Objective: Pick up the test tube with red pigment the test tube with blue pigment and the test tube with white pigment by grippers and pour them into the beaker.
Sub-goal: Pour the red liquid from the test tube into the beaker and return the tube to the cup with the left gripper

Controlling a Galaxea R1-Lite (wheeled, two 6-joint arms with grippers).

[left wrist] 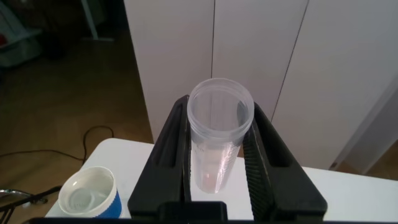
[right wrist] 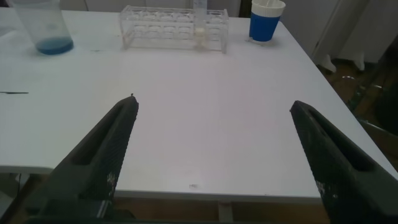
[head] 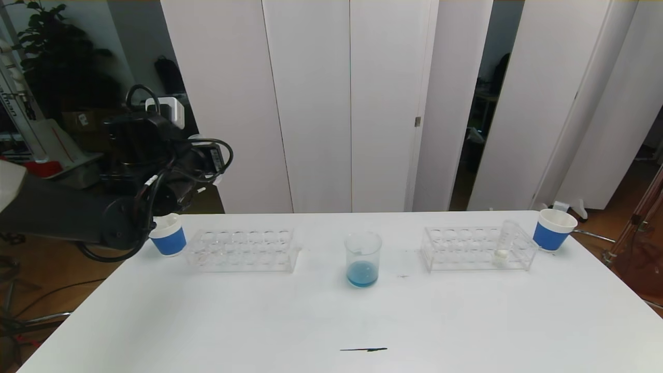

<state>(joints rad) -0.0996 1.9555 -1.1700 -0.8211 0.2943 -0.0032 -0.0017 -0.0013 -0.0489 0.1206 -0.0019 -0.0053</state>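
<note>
I have the white counter spread before me, with the left arm raised over its far left corner, forearm level and wrist cluttered with cables. On my left wrist camera the left pincer is clamped on an empty-looking clear tube, one finger pressed to each side, the tube's open mouth toward the lens; a faint pink trace shows near its bottom. Below and beside it stands the left blue-banded white cup, at the counter's far left corner.

The right pincer stands wide apart, holding nothing, hovering low by the counter's near edge on the right side; I cannot see that arm from the head camera.

Two clear racks sit toward the back: the left rack shows no tubes that I can make out, and the right rack carries the test tube with white pigment upright near its right end, a cream blob at its bottom. Just beyond that rack's right end stands the right blue-banded cup.

Between the racks, a little nearer to me, the beaker stands upright with blue liquid pooled in its bottom. A thin dark streak lies on the counter near my edge.
</note>
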